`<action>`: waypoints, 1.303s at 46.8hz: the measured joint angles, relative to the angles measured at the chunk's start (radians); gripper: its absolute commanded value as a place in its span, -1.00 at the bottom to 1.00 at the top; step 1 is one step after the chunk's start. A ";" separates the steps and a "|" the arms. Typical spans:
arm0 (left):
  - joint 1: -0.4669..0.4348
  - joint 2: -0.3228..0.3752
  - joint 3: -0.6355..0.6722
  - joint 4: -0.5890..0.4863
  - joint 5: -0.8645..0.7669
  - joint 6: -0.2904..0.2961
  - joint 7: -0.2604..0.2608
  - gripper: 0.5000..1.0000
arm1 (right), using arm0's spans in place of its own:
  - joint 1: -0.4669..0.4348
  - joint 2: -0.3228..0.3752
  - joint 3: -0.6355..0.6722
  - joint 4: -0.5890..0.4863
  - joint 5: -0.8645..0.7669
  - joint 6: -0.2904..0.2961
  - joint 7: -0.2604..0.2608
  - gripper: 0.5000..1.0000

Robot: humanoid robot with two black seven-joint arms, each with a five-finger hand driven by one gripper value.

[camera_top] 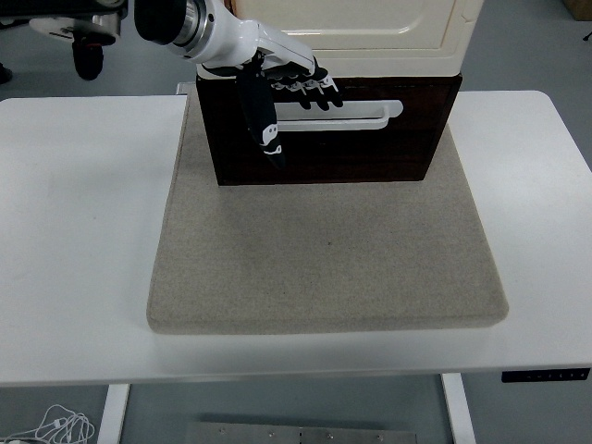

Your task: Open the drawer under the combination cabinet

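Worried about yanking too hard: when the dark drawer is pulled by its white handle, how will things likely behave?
The drawer looks rigid and should slide straight. The cabinet stacked above may tip or drag forward. The mat probably adds grip.

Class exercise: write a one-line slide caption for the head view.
Left hand at the white handle of the dark drawer under a cream cabinet, on a grey mat.

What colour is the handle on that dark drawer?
White. The handle shows plainly against the dark brown drawer in the head view.
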 measured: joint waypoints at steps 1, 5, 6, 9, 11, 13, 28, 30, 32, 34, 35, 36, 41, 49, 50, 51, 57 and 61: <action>0.000 -0.004 0.000 0.006 -0.014 0.001 0.011 1.00 | 0.000 0.000 0.000 0.000 0.000 0.000 0.000 0.70; 0.003 -0.019 0.000 0.025 -0.083 0.010 0.065 1.00 | 0.000 0.000 0.000 0.000 0.000 0.000 0.000 0.70; 0.003 -0.021 0.000 0.028 -0.098 0.012 0.074 1.00 | 0.000 0.000 0.000 0.000 0.000 0.000 0.000 0.71; 0.003 -0.026 0.000 0.036 -0.136 0.020 0.095 1.00 | 0.000 0.000 0.000 0.000 0.000 0.000 0.000 0.70; 0.005 -0.032 0.000 0.038 -0.146 0.032 0.103 1.00 | 0.000 0.000 0.000 0.000 0.000 0.000 -0.001 0.70; 0.009 -0.041 0.000 0.039 -0.151 0.054 0.107 1.00 | 0.000 0.000 0.000 0.000 0.000 0.000 -0.001 0.70; 0.052 -0.102 -0.001 0.040 -0.157 0.204 0.140 1.00 | 0.000 0.000 0.000 0.000 0.000 0.000 0.000 0.70; 0.055 -0.113 -0.002 0.044 -0.164 0.207 0.140 1.00 | 0.000 0.000 0.000 0.000 0.000 0.000 0.000 0.70; 0.055 -0.120 -0.002 0.047 -0.176 0.207 0.141 1.00 | 0.000 0.000 0.000 0.000 0.000 0.000 0.000 0.70; 0.056 -0.125 -0.003 0.050 -0.189 0.209 0.141 1.00 | 0.000 0.000 0.000 0.000 0.000 0.000 0.000 0.70; 0.057 -0.127 -0.003 0.051 -0.192 0.211 0.142 1.00 | 0.000 0.000 0.000 0.000 0.000 0.000 0.000 0.70; 0.058 -0.129 -0.003 0.052 -0.193 0.212 0.142 1.00 | 0.000 0.000 0.000 0.000 0.000 0.000 0.000 0.71; 0.063 -0.133 -0.003 0.055 -0.194 0.221 0.144 1.00 | 0.000 0.000 0.000 0.000 0.000 0.000 0.000 0.70; 0.072 -0.136 -0.005 0.075 -0.197 0.231 0.144 1.00 | 0.000 0.000 0.000 0.000 0.000 0.000 0.000 0.70; 0.072 -0.137 -0.005 0.076 -0.197 0.234 0.144 1.00 | 0.000 0.000 0.000 0.000 0.000 0.000 0.000 0.70; 0.072 -0.137 -0.005 0.077 -0.198 0.237 0.144 1.00 | 0.000 0.000 0.000 0.000 0.000 0.000 0.000 0.70; 0.075 -0.137 -0.005 0.080 -0.198 0.249 0.144 1.00 | 0.000 0.000 0.000 0.000 0.000 0.000 0.000 0.70; 0.083 -0.152 -0.006 0.084 -0.198 0.251 0.143 1.00 | 0.000 0.000 0.000 0.000 0.000 0.000 0.000 0.70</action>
